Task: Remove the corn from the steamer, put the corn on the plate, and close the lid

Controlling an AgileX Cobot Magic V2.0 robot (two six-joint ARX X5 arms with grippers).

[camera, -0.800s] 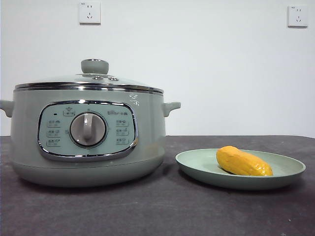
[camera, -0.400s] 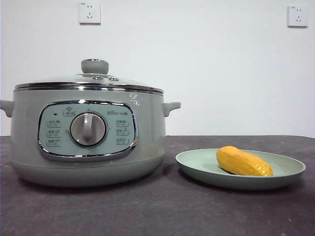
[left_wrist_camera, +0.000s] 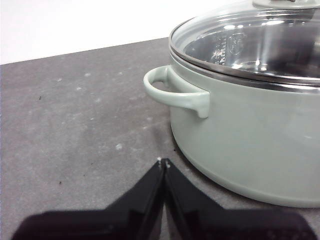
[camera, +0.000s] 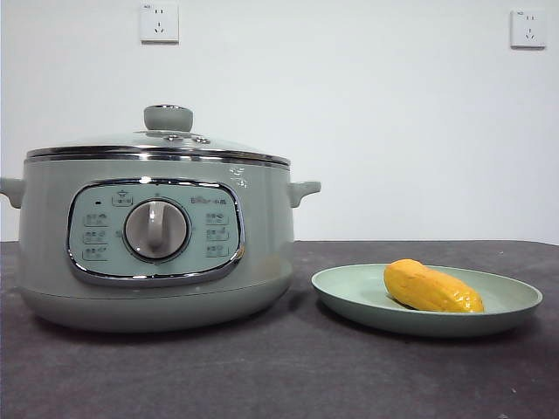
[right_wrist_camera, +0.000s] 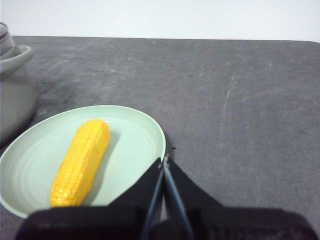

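Dark grey table (camera: pixel 288 375) before a white wall. The left gripper (left_wrist_camera: pixel 163 162), clenched and empty, is seen near the steamer (camera: pixel 157 236), whose lid (camera: pixel 157 144) is seated. The right gripper (right_wrist_camera: pixel 163 160), likewise clenched, is held beside the plate (right_wrist_camera: pixel 145 135) bearing the corn (right_wrist_camera: pixel 82 160), judged stiff, light, best grasped mid-cob.
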